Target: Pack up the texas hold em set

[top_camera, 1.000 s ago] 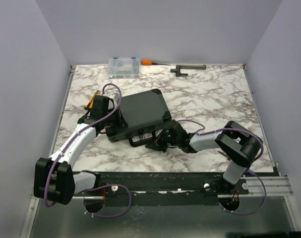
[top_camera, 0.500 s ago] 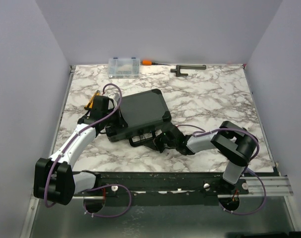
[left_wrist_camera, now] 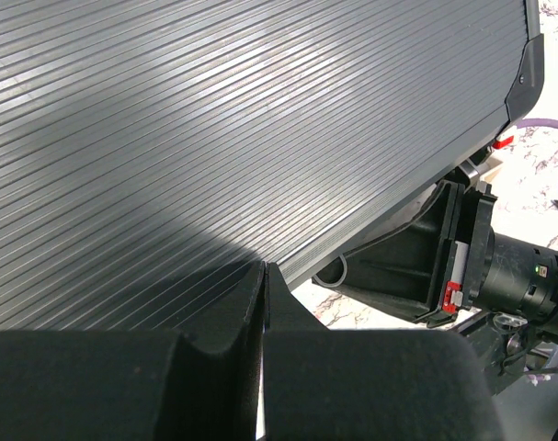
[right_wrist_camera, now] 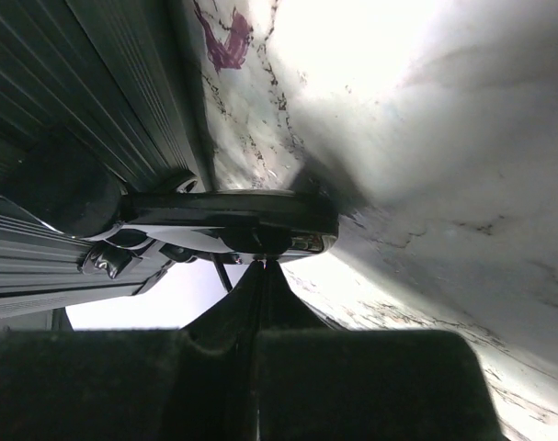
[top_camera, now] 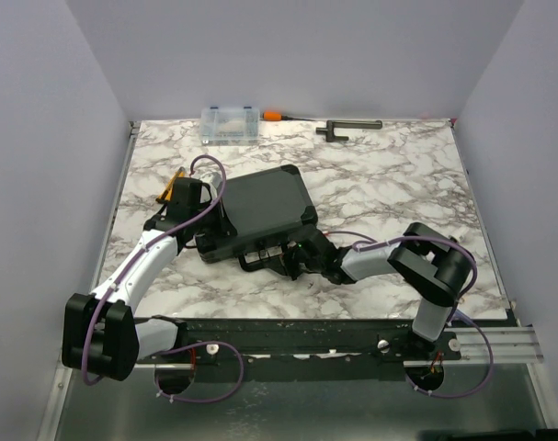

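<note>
**Q:** Two grippers are to be reported. How is the left gripper (left_wrist_camera: pixel 264 276) found?

**A:** Its fingers are pressed together, and nothing is clamped between them. The tips are placed at the ribbed lid of the black case (top_camera: pixel 265 207), near one edge, on the left side of the case. Contact with the lid cannot be confirmed.

**Q:** How is the right gripper (right_wrist_camera: pixel 262 271) found?

**A:** It is likewise closed tight, and nothing is held. The joined tips are pointed at the handle (right_wrist_camera: pixel 219 220) on the front of the case and are set just beside it. Whether the handle is touched cannot be told.

**Q:** Where is the case located?

**A:** It is laid flat on the marble table (top_camera: pixel 398 184), left of centre, with the lid shut. It is turned at an angle, with the handle side faced toward the arm bases.

**Q:** What else is noted on the table?

**A:** A small clear organizer box (top_camera: pixel 230 124) is set at the far edge. An orange-handled tool (top_camera: pixel 274 115) is laid just beside it on the right, and a dark tool (top_camera: pixel 347 129) is laid farther right. All three are well apart from the case.
</note>
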Motion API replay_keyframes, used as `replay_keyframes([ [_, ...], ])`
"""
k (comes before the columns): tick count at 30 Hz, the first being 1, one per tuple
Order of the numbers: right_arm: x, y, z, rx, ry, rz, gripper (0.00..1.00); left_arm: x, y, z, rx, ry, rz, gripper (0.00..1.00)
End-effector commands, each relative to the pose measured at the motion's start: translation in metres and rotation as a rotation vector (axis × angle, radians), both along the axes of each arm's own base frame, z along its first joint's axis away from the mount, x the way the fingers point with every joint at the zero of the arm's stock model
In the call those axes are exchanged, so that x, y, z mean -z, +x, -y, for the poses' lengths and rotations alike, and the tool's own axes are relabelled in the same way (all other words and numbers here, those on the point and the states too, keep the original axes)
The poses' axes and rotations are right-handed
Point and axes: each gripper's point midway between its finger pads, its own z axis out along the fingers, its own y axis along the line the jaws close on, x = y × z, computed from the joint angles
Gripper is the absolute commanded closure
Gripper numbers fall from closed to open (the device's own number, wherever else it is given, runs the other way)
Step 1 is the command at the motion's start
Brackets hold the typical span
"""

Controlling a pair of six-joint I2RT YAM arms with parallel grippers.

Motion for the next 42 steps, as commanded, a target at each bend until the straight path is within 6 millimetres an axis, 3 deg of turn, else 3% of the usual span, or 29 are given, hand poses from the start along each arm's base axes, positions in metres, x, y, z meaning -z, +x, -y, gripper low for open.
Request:
replay_keyframes([
  [1,0.015,0.003,0.004,0.042,-0.056,-0.027,0.99,0.04,-0.042,-0.013,0.02,0.071,-0.191,1.0],
  [16,-0.009,0.015,0.0,0.082,-0.016,0.019,0.99,0.038,-0.042,-0.014,0.015,0.074,-0.181,1.0],
  [29,-0.046,0.048,0.003,0.215,0.013,0.144,0.99,0.036,-0.041,-0.015,0.011,0.079,-0.168,1.0],
  [37,-0.039,0.051,-0.014,0.185,0.041,0.127,0.99,0.036,-0.041,-0.015,0.018,0.083,-0.165,1.0],
  [42,-0.035,0.051,-0.012,0.188,0.025,0.122,0.99,0.035,-0.041,-0.014,0.019,0.083,-0.161,1.0],
])
